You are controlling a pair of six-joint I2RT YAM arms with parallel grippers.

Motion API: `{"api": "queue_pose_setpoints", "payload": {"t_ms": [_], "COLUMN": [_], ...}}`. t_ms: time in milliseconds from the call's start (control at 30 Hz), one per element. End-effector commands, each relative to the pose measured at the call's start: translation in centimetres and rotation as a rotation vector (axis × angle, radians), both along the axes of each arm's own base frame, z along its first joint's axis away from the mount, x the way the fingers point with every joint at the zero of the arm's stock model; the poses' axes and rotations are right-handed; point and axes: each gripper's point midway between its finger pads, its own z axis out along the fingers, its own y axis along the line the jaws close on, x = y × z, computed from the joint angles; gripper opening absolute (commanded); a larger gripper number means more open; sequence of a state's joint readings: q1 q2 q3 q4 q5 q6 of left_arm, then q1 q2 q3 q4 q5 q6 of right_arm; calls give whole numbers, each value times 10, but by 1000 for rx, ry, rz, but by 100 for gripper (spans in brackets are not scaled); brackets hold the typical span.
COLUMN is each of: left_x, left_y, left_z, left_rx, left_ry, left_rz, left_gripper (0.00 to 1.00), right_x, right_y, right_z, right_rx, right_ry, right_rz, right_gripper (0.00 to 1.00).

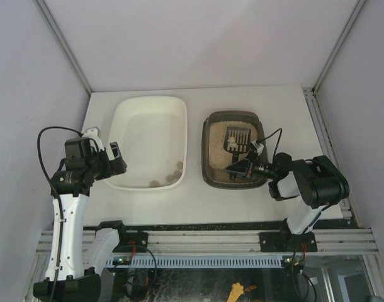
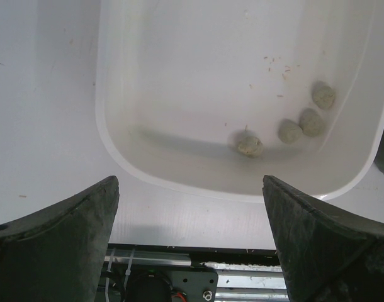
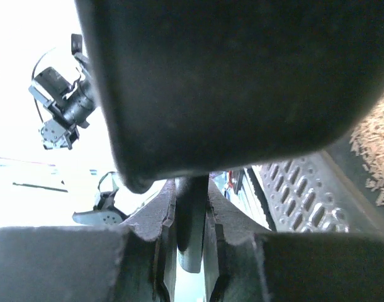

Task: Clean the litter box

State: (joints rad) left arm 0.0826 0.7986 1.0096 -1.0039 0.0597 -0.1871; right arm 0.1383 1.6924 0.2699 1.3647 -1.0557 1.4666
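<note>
The litter box [image 1: 205, 151], a dark tray of beige litter [image 1: 217, 148], sits right of centre. A black slotted scoop [image 1: 237, 139] is held up with its head above the litter. My right gripper [image 1: 238, 169] is over the box's near end, shut on the scoop's handle. In the right wrist view the handle [image 3: 192, 233] is pinched between the fingers of the right gripper [image 3: 192, 207], with the scoop's head [image 3: 299, 201] across the top and the litter [image 3: 374, 145] to the right. My left gripper [image 1: 116, 157] hangs open and holds nothing at the white tub's near left corner; its fingers [image 2: 66, 245] stand wide apart.
The cream-white tub [image 1: 186, 145] stands left of the litter box, with several grey clumps [image 1: 173, 175] at its near end; these clumps [image 2: 250, 146] also show in the left wrist view. The metal rail [image 1: 204, 239] carrying the arm bases runs along the table's near edge.
</note>
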Motion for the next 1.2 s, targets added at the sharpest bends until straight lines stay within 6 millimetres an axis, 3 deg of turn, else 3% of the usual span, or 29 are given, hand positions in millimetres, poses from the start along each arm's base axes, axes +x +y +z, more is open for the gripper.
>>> {"api": "queue_pose_setpoints", "payload": {"t_ms": [0, 300, 533, 900, 1167], "left_x": [5, 5, 6, 5, 4], "left_y": [-2, -2, -3, -4, -3], "left_z": [0, 0, -1, 0, 1], "left_rx": [7, 7, 4, 4, 7], "left_ry": [-24, -24, -22, -25, -28], "left_rz": [-30, -31, -36, -45, -28], "left_gripper": [100, 100, 100, 100, 100], "right_x": [0, -7, -19, -22, -5], "right_y": [5, 22, 48, 83, 102], "right_z": [16, 28, 31, 30, 14], "right_rx": [27, 37, -26, -308, -734], "right_ry": [-102, -141, -215, -346, -376], "right_rz": [17, 88, 189, 290, 255], "right_gripper": [0, 0, 0, 0, 0]}}
